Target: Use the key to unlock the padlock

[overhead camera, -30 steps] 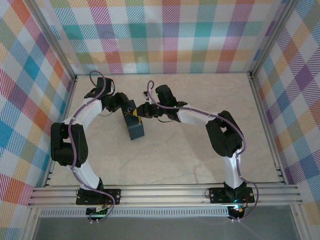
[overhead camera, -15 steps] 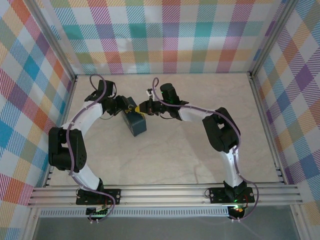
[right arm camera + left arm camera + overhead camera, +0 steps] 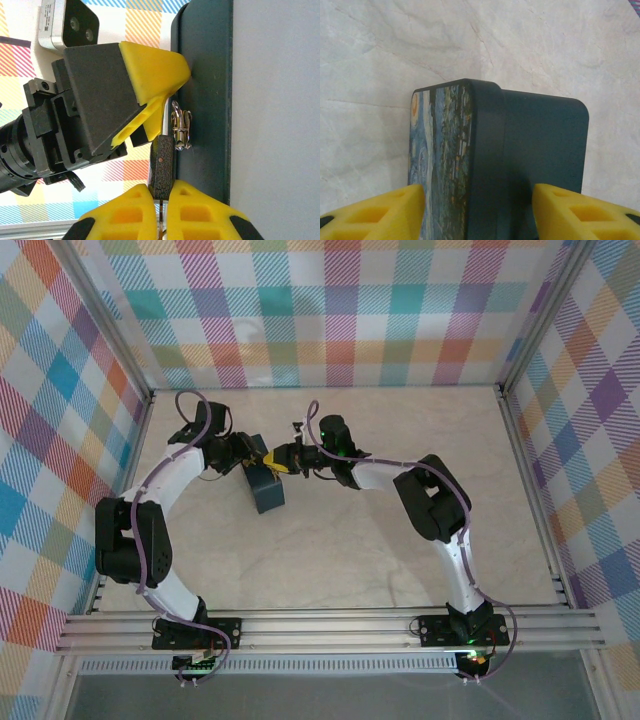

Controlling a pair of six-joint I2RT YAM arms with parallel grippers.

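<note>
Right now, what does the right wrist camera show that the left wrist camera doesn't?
Right wrist view: the padlock, its shackle through a metal loop on the edge of the dark blue box, and the right gripper pinching a thin sliver, apparently the key, at the padlock's base. Left wrist view: the swirl picture on the box's face, and the marble table. Both: that box and the left gripper's fingers.

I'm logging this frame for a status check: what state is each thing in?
box: between the left gripper's fingers, not clamped.
padlock: hanging from the box's clasp, shackle apparently closed.
key: thin sliver pinched in the right gripper at the padlock's base; insertion unclear.
left gripper: opening at the box.
right gripper: shut on the key.
</note>
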